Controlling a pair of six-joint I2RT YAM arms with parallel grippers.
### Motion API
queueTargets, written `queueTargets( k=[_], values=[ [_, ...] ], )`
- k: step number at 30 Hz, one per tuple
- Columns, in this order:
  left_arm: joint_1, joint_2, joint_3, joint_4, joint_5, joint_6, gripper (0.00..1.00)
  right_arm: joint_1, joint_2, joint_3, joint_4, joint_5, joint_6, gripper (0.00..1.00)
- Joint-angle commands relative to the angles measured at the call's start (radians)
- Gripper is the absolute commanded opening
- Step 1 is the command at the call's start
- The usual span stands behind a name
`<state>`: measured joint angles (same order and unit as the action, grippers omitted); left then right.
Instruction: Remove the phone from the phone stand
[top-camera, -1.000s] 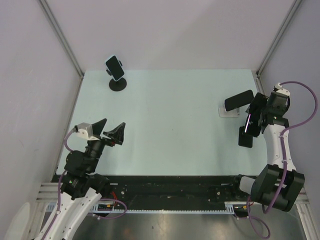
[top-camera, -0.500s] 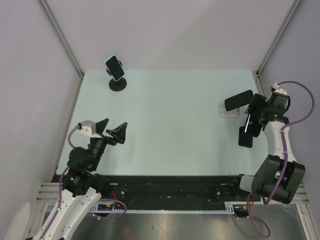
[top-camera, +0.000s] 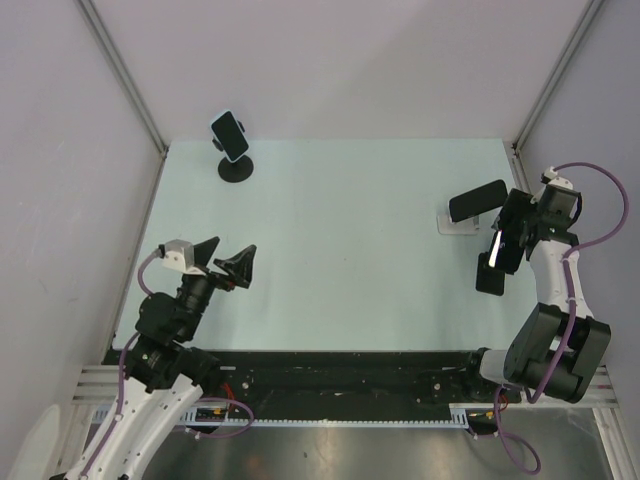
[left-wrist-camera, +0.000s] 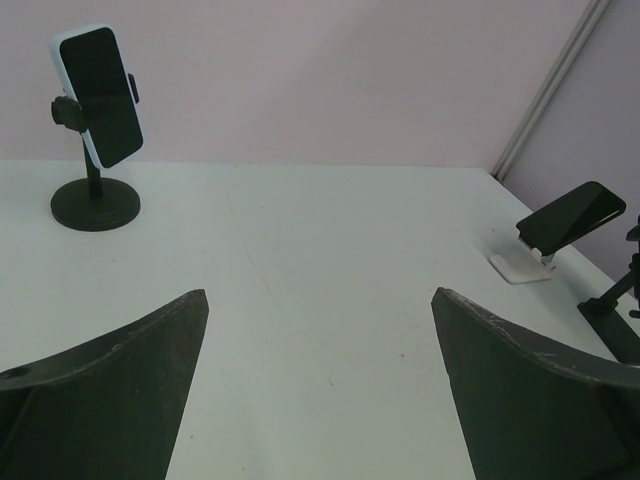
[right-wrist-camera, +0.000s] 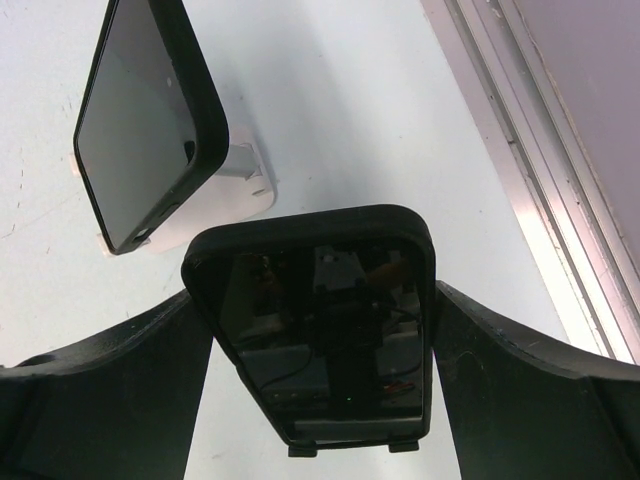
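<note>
Phone (right-wrist-camera: 325, 330) between right gripper (right-wrist-camera: 318, 296) fingers, arm stretched forward.

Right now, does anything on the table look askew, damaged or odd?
Nothing stands out. White-cased phone sits in the black stand far left, black phone on the white stand at right, third phone squarely between the fingers of the right gripper.

1. My counter (top-camera: 350, 280) is a pale green sheet.
2. In its far left corner stands a black stand (top-camera: 236, 170) on a round foot, clamping a white-edged phone (top-camera: 229, 135) above it.
3. Near the right edge sits a small white stand (top-camera: 457, 225) with a black phone (top-camera: 477, 201) leaning on it.
4. Just beside that, a third phone (right-wrist-camera: 300, 260) sits between the fingers of my right claw (right-wrist-camera: 318, 295); its footing is hidden.
</note>
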<state>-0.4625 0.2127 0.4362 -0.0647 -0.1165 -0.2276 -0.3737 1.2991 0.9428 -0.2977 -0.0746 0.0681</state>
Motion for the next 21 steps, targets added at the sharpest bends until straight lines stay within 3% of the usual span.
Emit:
queueTargets(
  k=[1,12,18,21],
  values=[
    [-0.005,0.022,0.042,0.020,0.037,0.011,1.00,-0.004,-0.038,0.010,0.043,-0.019,-0.002,0.70],
    [-0.007,0.054,0.044,0.020,0.077,0.005,1.00,0.028,-0.152,0.005,0.009,0.036,0.013,0.20],
    [-0.007,0.071,0.050,0.022,0.101,-0.004,1.00,0.062,-0.273,0.002,-0.026,0.056,0.041,0.02],
    [-0.010,0.096,0.056,0.020,0.109,-0.012,1.00,0.090,-0.336,0.001,-0.040,0.035,0.067,0.00]
  ],
)
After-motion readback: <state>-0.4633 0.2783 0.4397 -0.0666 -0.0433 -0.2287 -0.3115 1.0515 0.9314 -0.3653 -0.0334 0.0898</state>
